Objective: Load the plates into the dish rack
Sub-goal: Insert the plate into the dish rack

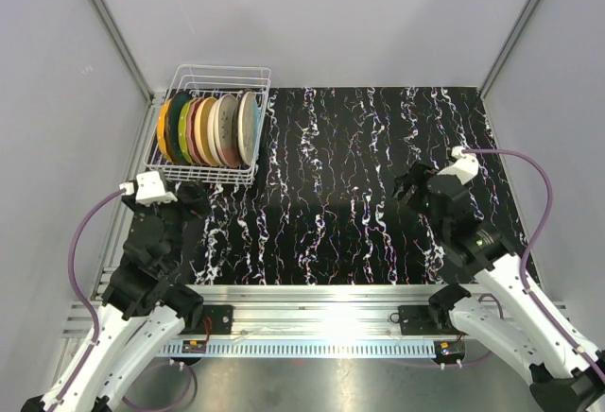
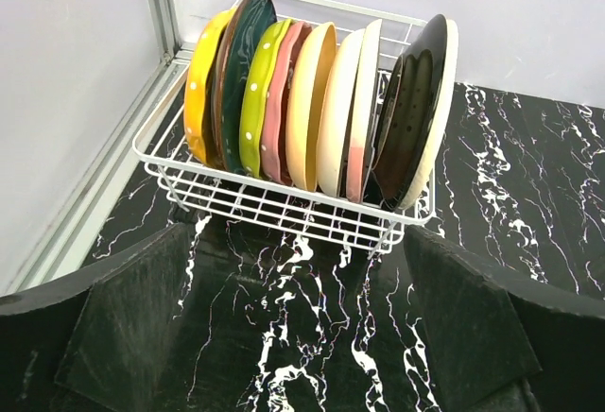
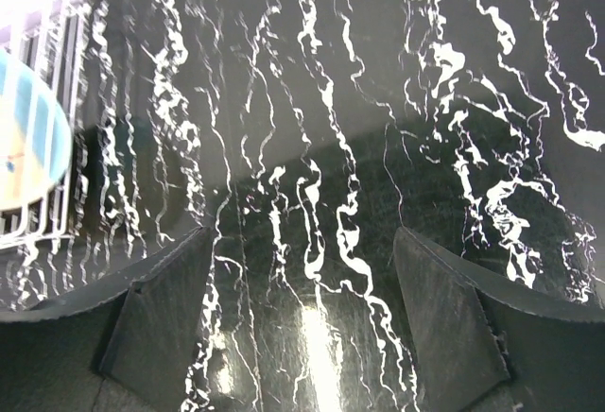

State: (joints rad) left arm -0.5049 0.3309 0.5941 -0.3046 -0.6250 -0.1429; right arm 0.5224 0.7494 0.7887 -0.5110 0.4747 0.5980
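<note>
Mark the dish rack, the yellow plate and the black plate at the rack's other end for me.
dish rack (image 2: 293, 215), left wrist view, front wire wall.
yellow plate (image 2: 200, 91), left wrist view, its dotted face.
black plate (image 2: 416, 100), left wrist view, its dark face.

Black marble-patterned mat (image 1: 359, 195), white and faintly coloured veining: centre of frame.
Ribbed aluminium rail (image 1: 321, 300): across lower frame, along mat's near edge.
Pale grey wall panels (image 1: 312, 15): top and both sides.
Slanted metal corner post (image 1: 109, 25): upper left.

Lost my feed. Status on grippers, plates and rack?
Left gripper open, empty, facing rack. Right gripper open, empty. Plates standing in rack. Nothing blocking.
</note>
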